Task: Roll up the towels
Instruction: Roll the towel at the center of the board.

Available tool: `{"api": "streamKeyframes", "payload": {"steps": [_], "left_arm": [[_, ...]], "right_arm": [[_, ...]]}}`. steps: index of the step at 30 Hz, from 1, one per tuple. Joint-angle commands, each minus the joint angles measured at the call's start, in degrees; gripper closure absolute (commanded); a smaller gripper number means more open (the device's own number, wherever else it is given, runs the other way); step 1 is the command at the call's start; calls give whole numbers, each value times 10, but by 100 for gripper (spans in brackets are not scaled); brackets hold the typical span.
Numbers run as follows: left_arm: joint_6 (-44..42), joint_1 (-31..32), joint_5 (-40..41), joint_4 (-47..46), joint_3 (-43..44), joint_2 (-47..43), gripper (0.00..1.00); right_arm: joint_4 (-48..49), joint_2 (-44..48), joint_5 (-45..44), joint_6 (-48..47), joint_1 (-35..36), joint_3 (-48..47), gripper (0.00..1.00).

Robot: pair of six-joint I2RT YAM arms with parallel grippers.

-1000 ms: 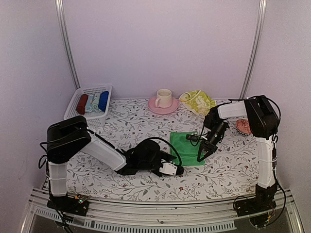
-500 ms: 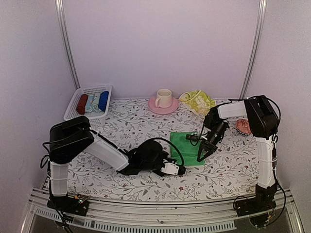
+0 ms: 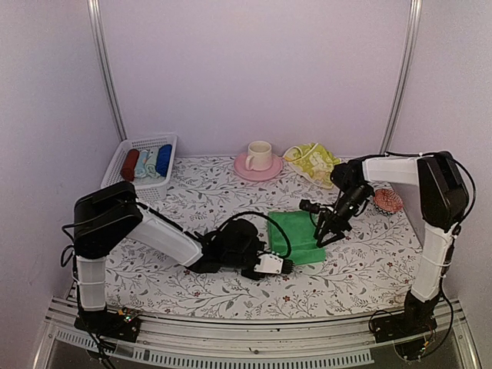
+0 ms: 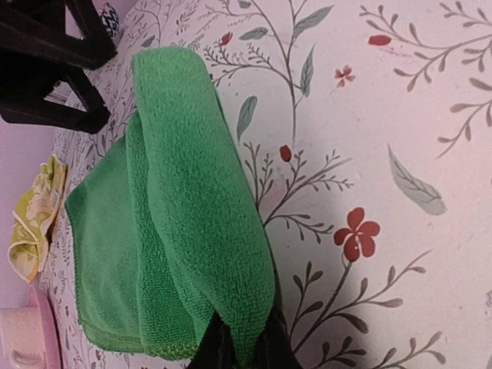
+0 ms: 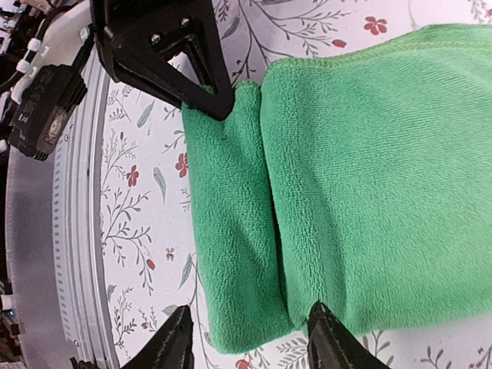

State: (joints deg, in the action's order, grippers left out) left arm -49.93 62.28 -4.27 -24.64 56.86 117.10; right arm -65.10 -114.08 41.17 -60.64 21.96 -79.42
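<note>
The bright green towel (image 3: 300,231) lies flat in the middle of the table, its near edge turned over into a thick fold (image 5: 231,231). My left gripper (image 4: 240,355) is shut on the left end of that fold (image 4: 207,231), with cloth pinched between the jaws. My right gripper (image 5: 252,342) stands open at the fold's right end, one fingertip (image 5: 178,338) off the cloth and the other at the towel's edge, gripping nothing. The pale yellow towel (image 3: 311,161) with green marks lies crumpled at the back right.
A white basket (image 3: 129,181) with dark red, pale blue and deep blue rolls stands at the back left. A cream cup (image 3: 259,154) on a pink saucer (image 3: 244,170) sits at the back centre. A small reddish object (image 3: 387,201) lies by the right arm.
My right gripper has opened and let go of the green towel, and it has risen a little. The left gripper has shut on the towel's folded edge.
</note>
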Motion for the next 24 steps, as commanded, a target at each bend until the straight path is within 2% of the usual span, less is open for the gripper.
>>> {"api": "streamKeyframes", "payload": {"steps": [1, 8, 15, 21, 24], "left_arm": [[54, -14, -62, 55, 10, -14, 100], [117, -48, -138, 121, 57, -8, 100], [169, -72, -186, 174, 97, 8, 100], [194, -90, -222, 193, 113, 14, 100], [197, -94, -226, 199, 115, 16, 100]], "right_arm": [[91, 82, -34, -22, -4, 63, 45], [265, 223, -80, -41, 8, 208, 37], [455, 359, -125, -80, 69, 358, 29], [536, 364, -170, -81, 126, 400, 30], [561, 351, -200, -70, 141, 407, 33]]}}
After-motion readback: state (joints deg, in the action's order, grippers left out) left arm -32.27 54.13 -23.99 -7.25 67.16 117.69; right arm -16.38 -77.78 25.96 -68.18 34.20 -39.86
